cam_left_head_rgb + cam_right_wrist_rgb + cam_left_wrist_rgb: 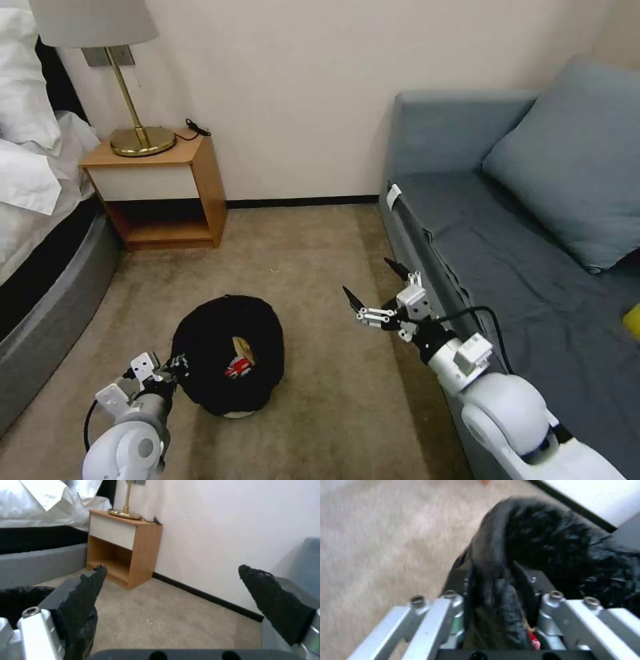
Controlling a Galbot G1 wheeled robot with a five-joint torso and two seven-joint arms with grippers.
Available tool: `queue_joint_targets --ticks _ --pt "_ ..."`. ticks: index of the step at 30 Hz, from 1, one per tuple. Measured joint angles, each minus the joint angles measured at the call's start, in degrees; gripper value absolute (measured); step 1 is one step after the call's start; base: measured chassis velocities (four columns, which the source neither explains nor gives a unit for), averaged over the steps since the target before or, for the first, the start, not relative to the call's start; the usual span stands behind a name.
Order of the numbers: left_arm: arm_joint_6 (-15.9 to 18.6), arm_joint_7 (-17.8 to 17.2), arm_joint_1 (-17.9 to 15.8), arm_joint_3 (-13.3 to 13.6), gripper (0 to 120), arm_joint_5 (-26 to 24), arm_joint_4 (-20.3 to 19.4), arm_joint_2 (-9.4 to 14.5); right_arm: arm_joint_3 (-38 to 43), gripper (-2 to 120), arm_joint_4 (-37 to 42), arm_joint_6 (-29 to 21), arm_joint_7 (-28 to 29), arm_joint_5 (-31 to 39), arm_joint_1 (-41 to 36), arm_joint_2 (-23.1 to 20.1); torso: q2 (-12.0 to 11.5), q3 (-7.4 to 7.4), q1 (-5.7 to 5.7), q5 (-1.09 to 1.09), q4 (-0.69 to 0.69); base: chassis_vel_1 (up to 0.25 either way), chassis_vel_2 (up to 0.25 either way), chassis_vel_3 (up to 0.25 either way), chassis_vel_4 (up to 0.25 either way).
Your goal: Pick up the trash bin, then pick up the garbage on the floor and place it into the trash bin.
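**Left gripper opening around bin rim, right gripper open and empty**

The trash bin [227, 353] is seen against the carpet [313, 267], between the bed [40, 280] and the sofa [520, 267], upright, its mouth facing up. Black liner covers it. Inside, garbage [239, 360] is visible: a red packet and a brown-gold piece; hard to tell more. Left gripper [175, 365] is at the bin's near-left rim, fingers opening around the rim and liner; the left wrist view shows the liner [500, 590] between the fingers [453, 605]. Whether the bin touches the floor, cannot tell. Right gripper [373, 287] hangs in the air to the right of the bin, just beside the sofa edge, fingers [83, 597] spread wide, holding nothing. Nightstand [167, 193] with a lamp [127, 80] stands against the wall behind.
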Motion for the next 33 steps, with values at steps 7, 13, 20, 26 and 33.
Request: queue_joint_targets --ticks 7,13,20,26,33 --pt "-5.53 10.35 2.83 -1.90 60 9.22 -2.23 -0.01 0.57 100 1.65 0.03 1.55 -0.16 -2.38 1.25 0.00 0.00 0.00 -0.01 0.00 0.000 0.000 0.000 0.000" --pt "-13.09 18.97 5.71 -3.13 83 18.51 -5.09 -1.11 1.65 100 3.63 -0.68 5.25 2.99 -4.65 4.92 0.00 0.00 0.00 -0.01 0.01 0.000 0.000 0.000 0.000" --pt "-27.74 18.23 11.06 1.97 100 28.05 -10.02 -6.25 5.61 100 7.18 0.60 7.02 -1.98 -10.93 10.00 0.00 0.00 0.00 0.00 0.00 0.000 0.000 0.000 0.000" --pt "-31.61 16.84 13.25 6.21 100 30.24 -10.92 -7.13 5.91 100 8.32 1.95 8.94 -4.24 -14.16 13.25 0.00 0.00 0.00 0.00 0.00 0.000 0.000 0.000 0.000" --pt "-33.77 15.06 16.04 8.62 100 32.82 -13.50 -7.38 6.20 100 9.18 2.45 11.77 -8.32 -17.57 16.84 0.01 0.00 0.00 0.00 0.00 0.000 0.000 0.000 0.000"
